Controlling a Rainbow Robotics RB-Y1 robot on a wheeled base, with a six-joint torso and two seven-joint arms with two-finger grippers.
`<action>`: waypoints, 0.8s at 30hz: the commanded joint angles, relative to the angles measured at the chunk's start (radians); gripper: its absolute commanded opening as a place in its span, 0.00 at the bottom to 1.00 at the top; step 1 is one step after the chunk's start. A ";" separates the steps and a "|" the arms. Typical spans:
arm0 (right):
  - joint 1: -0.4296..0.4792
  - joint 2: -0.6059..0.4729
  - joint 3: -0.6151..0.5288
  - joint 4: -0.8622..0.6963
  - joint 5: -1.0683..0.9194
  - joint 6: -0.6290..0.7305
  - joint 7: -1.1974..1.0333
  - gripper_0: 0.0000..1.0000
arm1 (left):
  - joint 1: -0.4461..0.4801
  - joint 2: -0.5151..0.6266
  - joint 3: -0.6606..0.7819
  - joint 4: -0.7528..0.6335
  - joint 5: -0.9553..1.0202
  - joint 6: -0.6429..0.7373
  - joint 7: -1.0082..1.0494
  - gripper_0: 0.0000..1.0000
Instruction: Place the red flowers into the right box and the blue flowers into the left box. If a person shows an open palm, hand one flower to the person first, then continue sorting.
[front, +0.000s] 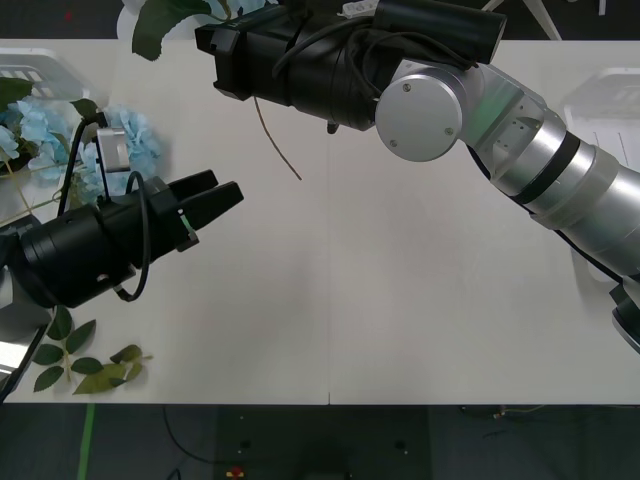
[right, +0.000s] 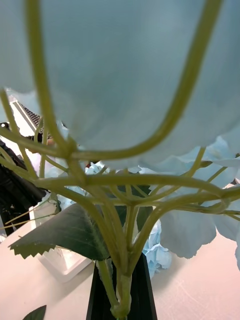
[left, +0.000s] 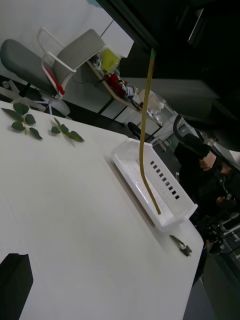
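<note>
Blue flower (right: 150, 100) is held by the right gripper (right: 121, 295): jaws clamped on the stem base just under the branching, bloom fanning out past the fingers. From the front, its stalk (front: 277, 140) dangles below the wrist at the far middle of the table (front: 400, 300). Held clear of the surface, probably so it can swing over to the left box (front: 30, 75), far left, where other blue flowers (front: 120, 145) already lie. Right arm reaches across from the right, forearm roughly level. Left gripper (front: 210, 200) hovers middle left, jaws fully open, holding nothing. Right box (left: 155, 187) holds no flowers. Loose leaf sprigs (front: 85, 360) near left.
</note>
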 joint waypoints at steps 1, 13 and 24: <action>-0.003 0.031 0.012 -0.043 -0.006 -0.020 0.038 0.00 | -0.074 -0.061 -0.061 -0.003 0.015 -0.094 0.040 1.00; -0.003 0.030 0.015 -0.032 -0.006 -0.018 0.053 0.00 | -0.158 -0.158 -0.186 0.075 0.020 -0.274 0.060 1.00; -0.003 0.028 0.015 -0.023 -0.003 -0.020 0.061 0.00 | -0.226 -0.212 -0.277 0.104 0.107 -0.435 0.074 1.00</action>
